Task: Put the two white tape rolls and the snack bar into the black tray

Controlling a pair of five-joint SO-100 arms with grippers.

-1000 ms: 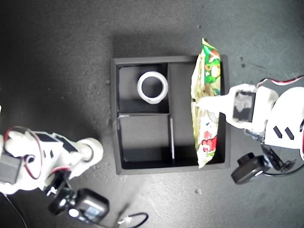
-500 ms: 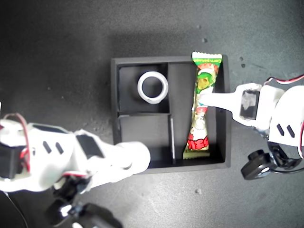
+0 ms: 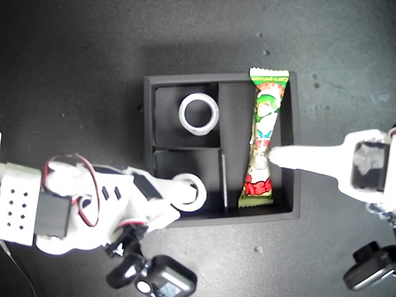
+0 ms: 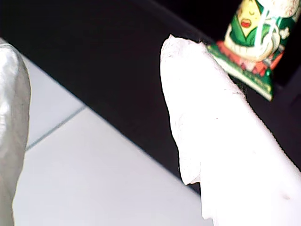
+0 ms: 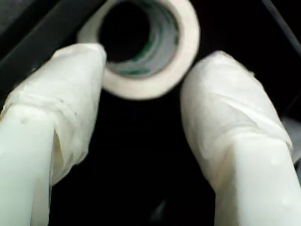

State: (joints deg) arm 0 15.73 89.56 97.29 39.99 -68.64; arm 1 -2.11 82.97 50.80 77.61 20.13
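The black tray holds one white tape roll in its upper small compartment in the exterior view. The snack bar lies flat in the long compartment and shows past my fingertip as the snack bar. My first gripper reaches in from the exterior view's right, its tip over the bar, and my first gripper stands open. My second gripper flanks the other tape roll, fingertips touching its rim. That roll sits in the lower small compartment.
The tray stands on a dark mat. The second arm's body crosses the tray's lower corner at the exterior view's left. Black camera housings hang below both arms.
The snack bar went from standing on edge in my first gripper to lying flat and let go. My second arm swung in and brought a tape roll into the lower small compartment.
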